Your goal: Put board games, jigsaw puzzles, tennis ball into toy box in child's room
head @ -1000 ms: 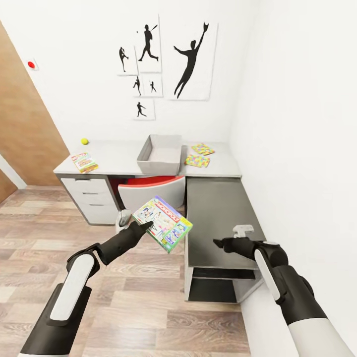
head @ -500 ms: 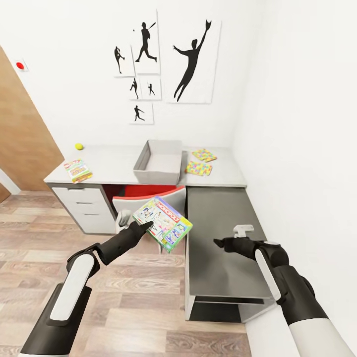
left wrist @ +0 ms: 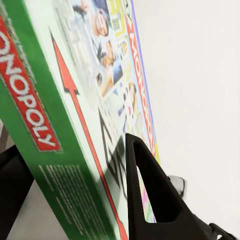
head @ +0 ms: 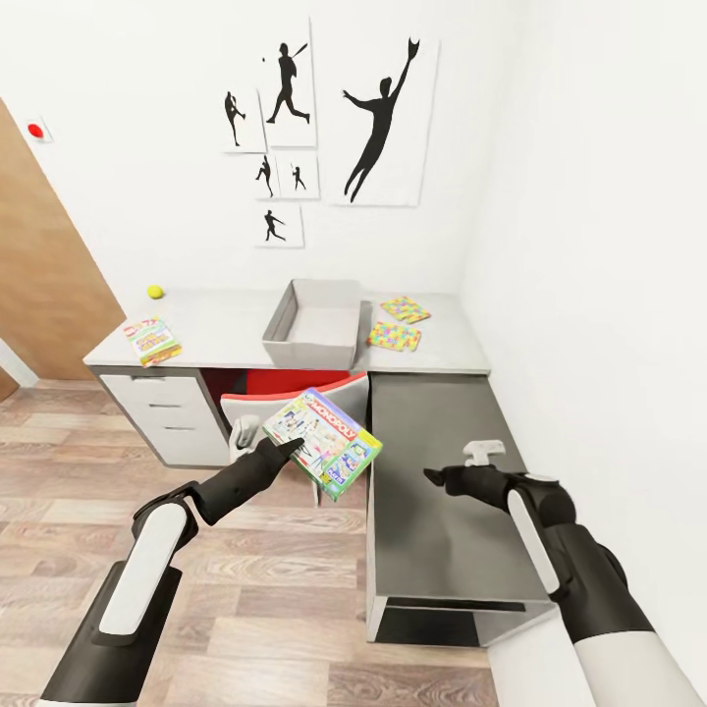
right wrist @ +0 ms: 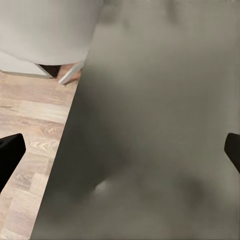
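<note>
At frame centre, left claw (head: 291, 449) was clamped on the Monopoly box (head: 324, 441), held tilted above the floor. Right claw (head: 436, 479) spread apart, empty, over the dark cabinet (head: 442, 511). Toy box (head: 314, 322) sat upper centre on the table (head: 226, 329). Best: raise the box over the rim, level it, then release.

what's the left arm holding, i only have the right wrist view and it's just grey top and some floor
Observer: The left gripper is shut on the Monopoly box, held in the air over the floor.
Operator: is the toy box in sight
Observer: Yes, in the head view the toy box sits on the table, nothing visible inside it.
Operator: what's left on the table
Observer: The tennis ball, a small board game and two jigsaw puzzles.
</note>
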Motion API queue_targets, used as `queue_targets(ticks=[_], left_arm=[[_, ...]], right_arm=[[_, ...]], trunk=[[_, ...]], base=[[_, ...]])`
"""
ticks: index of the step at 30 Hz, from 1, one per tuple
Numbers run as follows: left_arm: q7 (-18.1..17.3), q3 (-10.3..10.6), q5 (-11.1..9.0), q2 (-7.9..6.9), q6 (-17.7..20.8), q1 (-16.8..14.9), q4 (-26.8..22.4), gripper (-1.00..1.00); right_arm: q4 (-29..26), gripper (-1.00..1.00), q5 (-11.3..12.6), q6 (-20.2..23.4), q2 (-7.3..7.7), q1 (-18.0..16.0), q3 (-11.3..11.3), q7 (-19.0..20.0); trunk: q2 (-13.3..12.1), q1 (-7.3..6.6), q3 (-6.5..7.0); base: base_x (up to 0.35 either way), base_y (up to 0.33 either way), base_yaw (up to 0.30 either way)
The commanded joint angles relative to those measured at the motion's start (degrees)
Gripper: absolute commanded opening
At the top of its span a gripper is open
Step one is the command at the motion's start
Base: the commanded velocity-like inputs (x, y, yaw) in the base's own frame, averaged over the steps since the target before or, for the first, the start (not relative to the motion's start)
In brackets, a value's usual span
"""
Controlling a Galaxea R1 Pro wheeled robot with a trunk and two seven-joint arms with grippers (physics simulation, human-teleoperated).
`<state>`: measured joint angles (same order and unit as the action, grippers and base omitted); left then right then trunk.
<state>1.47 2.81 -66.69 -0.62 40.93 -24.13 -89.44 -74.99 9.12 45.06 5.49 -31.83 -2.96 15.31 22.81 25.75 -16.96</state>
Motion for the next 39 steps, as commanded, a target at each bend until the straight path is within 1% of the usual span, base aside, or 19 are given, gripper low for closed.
queue_targets(ticks=[1,10,18,30,39], left_arm=[[0.16,0.02,-0.27,-0.02,0.15,-0.04,-0.04,-1.00],[0.09,0.01,-0.25,-0.05,0.19,-0.04,-0.04,-1.00],[0.11,0.00,-0.21,-0.07,0.20,-0.04,-0.04,-1.00],[0.11,0.00,-0.19,-0.08,0.20,-0.04,-0.04,-1.00],[0.05,0.00,-0.19,-0.08,0.20,-0.04,-0.04,-1.00]], right_arm=[[-0.53,1.00,0.36,0.76,0.04,-0.04,-0.04,-0.15],[-4.30,1.00,0.42,4.85,0.06,0.77,0.16,-0.19],[-5.91,1.00,0.45,5.91,0.11,1.03,0.29,-0.19],[-6.71,1.00,0.46,6.38,0.06,1.15,0.32,-0.35],[-6.74,1.00,0.46,6.44,0.12,1.15,0.38,-0.36]], trunk=[[0.11,0.03,-0.10],[0.11,0.03,-0.10],[0.11,0.03,-0.10],[0.11,0.03,-0.10],[0.11,0.03,-0.10]], base=[[0.012,0.000,0.000],[0.006,0.000,0.000],[0.001,0.000,0.043],[0.000,0.000,0.174],[0.000,0.000,0.262]])
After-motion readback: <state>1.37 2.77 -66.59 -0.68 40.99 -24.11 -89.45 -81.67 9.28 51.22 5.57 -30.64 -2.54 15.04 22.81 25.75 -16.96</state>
